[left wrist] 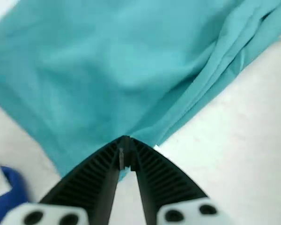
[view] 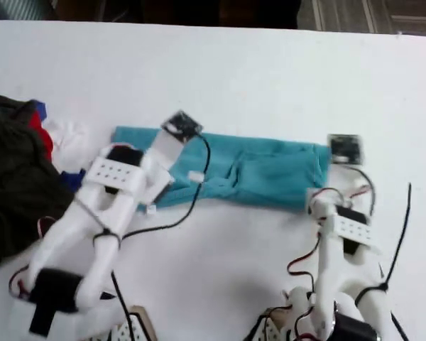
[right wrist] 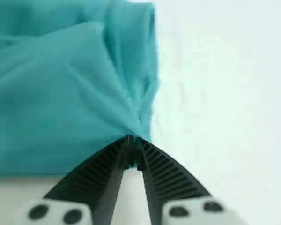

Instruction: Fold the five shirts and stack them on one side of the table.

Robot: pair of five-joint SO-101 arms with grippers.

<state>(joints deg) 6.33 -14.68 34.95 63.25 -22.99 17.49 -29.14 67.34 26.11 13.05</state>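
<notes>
I hold a teal shirt (view: pixel 248 170) that lies as a long, flattened band across the middle of the white table (view: pixel 270 78), running side to side between my two arms. My left gripper (left wrist: pixel 125 159) has its jaws pressed together on the band's near hem at its left end, with a thin lip of cloth caught between the ribbed black tips. My right gripper (right wrist: pixel 131 154) is closed the same way on the near right corner, where the fabric bunches into small radiating creases. The cloth is soft, matte knit, several layers thick along the near edge, with a loose ripple in the centre and a rolled fold at the right end. A pile of shirts (view: pixel 14 177), dark, red, white and blue, sits crumpled by the table's left edge, close to the teal one's left end. The step in hand looks like another fold of this band. To do it well, I judge that both ends should rise together at equal height, drawn gently apart so the middle ripple flattens. Each pinch should hold every layer, or the lower ones may slip out and sag.
</notes>
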